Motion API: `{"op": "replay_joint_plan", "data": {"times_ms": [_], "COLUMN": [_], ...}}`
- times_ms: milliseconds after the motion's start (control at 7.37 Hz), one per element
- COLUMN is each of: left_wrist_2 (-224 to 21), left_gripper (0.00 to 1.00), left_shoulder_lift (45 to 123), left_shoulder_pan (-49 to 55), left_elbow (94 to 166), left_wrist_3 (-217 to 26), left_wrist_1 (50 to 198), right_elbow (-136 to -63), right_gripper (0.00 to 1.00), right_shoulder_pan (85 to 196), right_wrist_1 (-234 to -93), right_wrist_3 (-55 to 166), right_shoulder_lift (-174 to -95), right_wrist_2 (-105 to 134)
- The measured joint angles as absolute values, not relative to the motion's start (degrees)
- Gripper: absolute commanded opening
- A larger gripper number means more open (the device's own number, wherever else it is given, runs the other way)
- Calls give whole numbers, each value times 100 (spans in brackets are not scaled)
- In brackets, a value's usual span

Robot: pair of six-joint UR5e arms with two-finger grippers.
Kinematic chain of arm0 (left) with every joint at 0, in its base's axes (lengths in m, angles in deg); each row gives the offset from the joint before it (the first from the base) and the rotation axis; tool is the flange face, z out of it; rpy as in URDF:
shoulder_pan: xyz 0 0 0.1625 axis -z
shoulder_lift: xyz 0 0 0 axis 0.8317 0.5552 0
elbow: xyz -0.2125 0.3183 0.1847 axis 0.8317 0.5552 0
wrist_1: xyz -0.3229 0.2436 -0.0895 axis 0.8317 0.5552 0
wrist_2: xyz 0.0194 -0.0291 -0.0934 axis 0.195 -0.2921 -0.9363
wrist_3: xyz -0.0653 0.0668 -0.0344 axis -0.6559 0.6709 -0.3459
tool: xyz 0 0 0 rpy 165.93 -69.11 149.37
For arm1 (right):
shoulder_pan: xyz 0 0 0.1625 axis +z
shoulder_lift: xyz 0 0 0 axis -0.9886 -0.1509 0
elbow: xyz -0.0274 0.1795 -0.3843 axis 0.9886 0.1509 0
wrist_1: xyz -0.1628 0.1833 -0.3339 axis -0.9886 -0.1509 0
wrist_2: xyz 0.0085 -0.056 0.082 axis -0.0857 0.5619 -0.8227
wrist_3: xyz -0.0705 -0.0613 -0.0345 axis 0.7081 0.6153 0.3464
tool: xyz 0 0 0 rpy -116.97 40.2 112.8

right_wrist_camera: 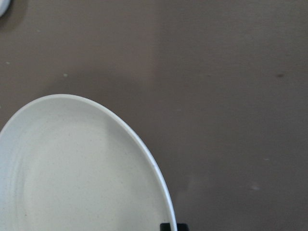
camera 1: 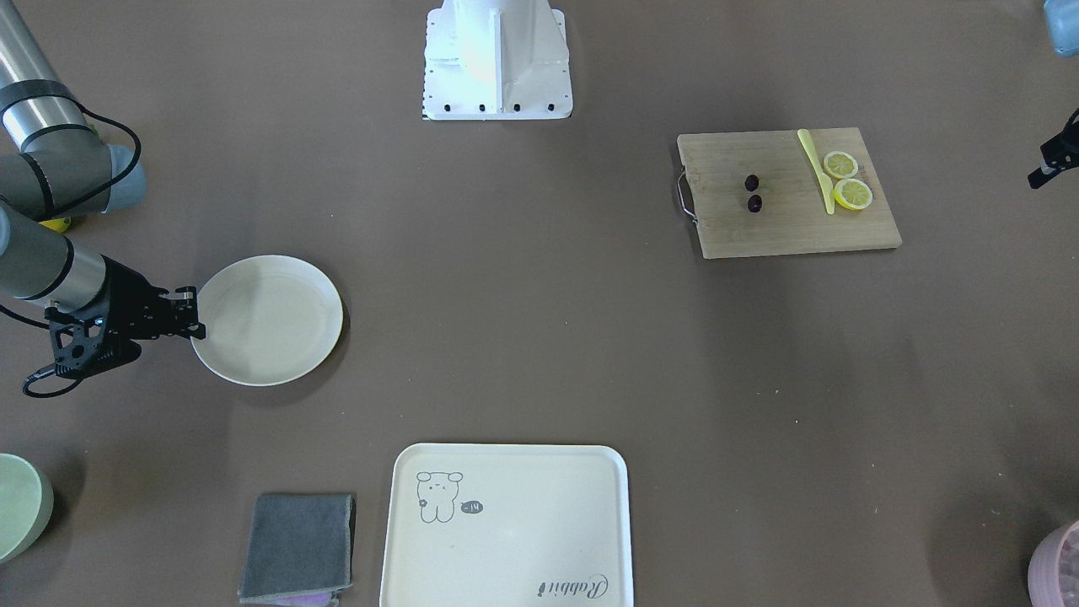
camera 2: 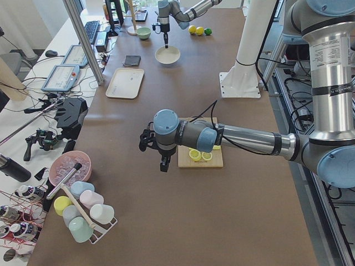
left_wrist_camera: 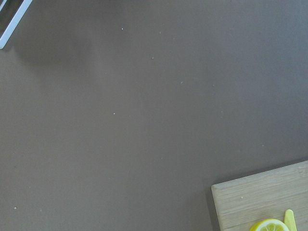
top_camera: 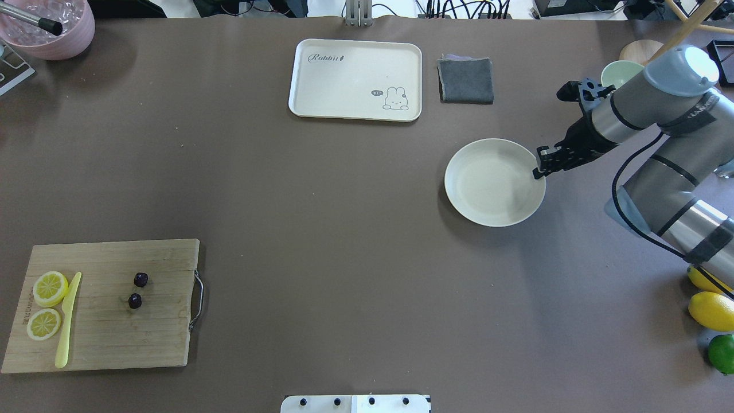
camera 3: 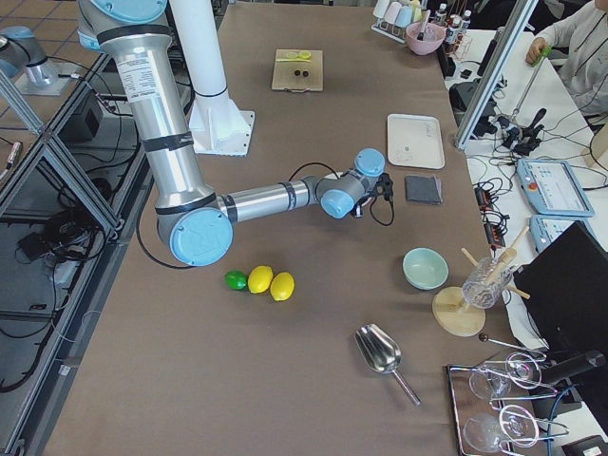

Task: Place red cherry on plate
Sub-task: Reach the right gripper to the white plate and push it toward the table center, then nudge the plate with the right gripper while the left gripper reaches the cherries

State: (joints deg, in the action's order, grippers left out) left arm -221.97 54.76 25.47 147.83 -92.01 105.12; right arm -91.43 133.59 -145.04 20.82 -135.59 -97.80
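— Where does the red cherry point(top_camera: 135, 300) lie against the claws?
— At the lower left of the overhead view, on the wooden cutting board point(top_camera: 155, 332), to the right of the yellow knife point(top_camera: 67, 321). The right claw point(top_camera: 538, 170) is well apart from it, right of centre in that view, at the right rim of the plate point(top_camera: 487, 183). The left claw point(camera 2: 165, 165) hangs over bare bench point(top_camera: 321, 241), just left of the board in the left-side view, beside the end with the lemon slices point(top_camera: 50, 288).
— How far open are they?
— The left I cannot tell; the right is nearly closed. The right wrist view shows two small dark tips, one on each side of the plate's rim, bottom centre; they pinch the rim. The left claw shows side-on, and cut off at the right edge of the front view.
— And the counts?
— Two dark cherries, a little apart. Two lemon slices left of the knife. One knife, one board, one plate. One cream tray point(top_camera: 344, 86) at top centre, with one grey cloth point(top_camera: 465, 80) to its right. Two whole lemons point(top_camera: 711, 310) and one lime point(top_camera: 721, 353) at the lower right
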Motion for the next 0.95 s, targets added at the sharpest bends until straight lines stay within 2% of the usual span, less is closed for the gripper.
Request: {"op": "replay_joint_plan", "data": {"times_ms": [543,950], "left_wrist_2": [-21935,-20653], "left_gripper": [97,93], "left_shoulder_lift": [5323,5316], "left_shoulder_pan": [764,-816], "left_elbow": [16314,16359], "left_wrist_3": [-12125,-13598], "left_wrist_1": [10692,11400], "right_elbow": [-9557,-9551], "right_gripper": [0,0], "right_shoulder_pan": [11896,11261], "right_wrist_1": [-14500,-14503], "right_wrist_3": [-160,-532], "right_shoulder_lift": [-12803,-12554], "right_wrist_2": [-8702,-8046]}}
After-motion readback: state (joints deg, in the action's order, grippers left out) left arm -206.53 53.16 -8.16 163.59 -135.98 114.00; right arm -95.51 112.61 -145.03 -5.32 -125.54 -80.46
